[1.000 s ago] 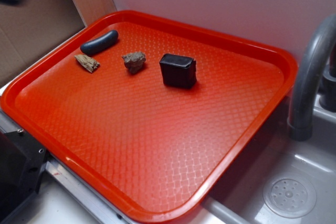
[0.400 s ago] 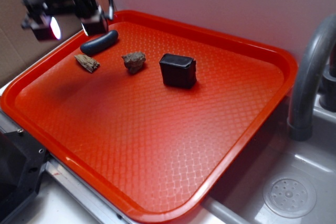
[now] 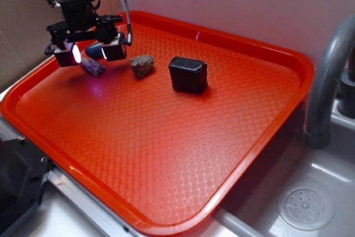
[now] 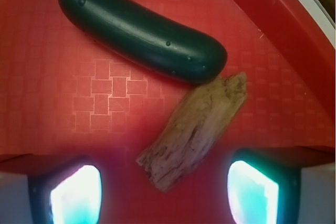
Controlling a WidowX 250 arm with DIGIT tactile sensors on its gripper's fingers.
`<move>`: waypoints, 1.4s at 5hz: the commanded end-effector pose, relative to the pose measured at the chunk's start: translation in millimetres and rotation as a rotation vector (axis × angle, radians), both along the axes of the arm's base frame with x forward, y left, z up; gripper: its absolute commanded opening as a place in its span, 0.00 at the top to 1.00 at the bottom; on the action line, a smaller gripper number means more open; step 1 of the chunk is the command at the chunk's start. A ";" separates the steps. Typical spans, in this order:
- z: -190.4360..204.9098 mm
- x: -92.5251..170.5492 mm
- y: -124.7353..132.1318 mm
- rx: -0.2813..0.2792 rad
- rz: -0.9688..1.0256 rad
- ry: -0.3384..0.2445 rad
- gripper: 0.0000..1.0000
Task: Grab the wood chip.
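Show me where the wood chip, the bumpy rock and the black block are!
wood chip point(image 4: 194, 129): wrist view, middle of its rough top face.
rock point(image 3: 142, 65): exterior view, middle of the lump.
black block point(image 3: 188, 75): exterior view, its front side.

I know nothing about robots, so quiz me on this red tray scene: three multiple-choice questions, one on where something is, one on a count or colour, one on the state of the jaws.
1. Where is the wood chip?
A. Beside the dark oblong
B. In the sink
C. On top of the black block

2. How many loose things lie on the tray?
A. Two
B. Four
C. Six

3. How do the jaws of the gripper stand?
A. Shut on the chip
B. Open, one either side of the chip
C. Shut on the rock

Answers: 1 A, the wrist view shows their ends meeting. 2 B: chip, oblong, rock, block. 3 B, a gap shows on each side.
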State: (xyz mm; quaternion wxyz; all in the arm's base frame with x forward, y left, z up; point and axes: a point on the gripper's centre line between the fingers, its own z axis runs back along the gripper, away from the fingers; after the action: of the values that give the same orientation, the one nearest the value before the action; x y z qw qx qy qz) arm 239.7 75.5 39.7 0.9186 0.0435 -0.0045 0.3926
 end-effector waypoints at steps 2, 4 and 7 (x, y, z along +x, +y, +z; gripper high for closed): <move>9.4 -0.5 14.7 0.011 0.021 -0.050 0.00; -30.7 4.8 32.0 0.006 0.083 0.019 0.00; -32.9 1.0 40.0 0.066 0.126 0.029 1.00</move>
State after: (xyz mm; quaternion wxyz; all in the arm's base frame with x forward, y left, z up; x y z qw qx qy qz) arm 260.1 106.5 13.4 0.8947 0.0750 -0.0176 0.4401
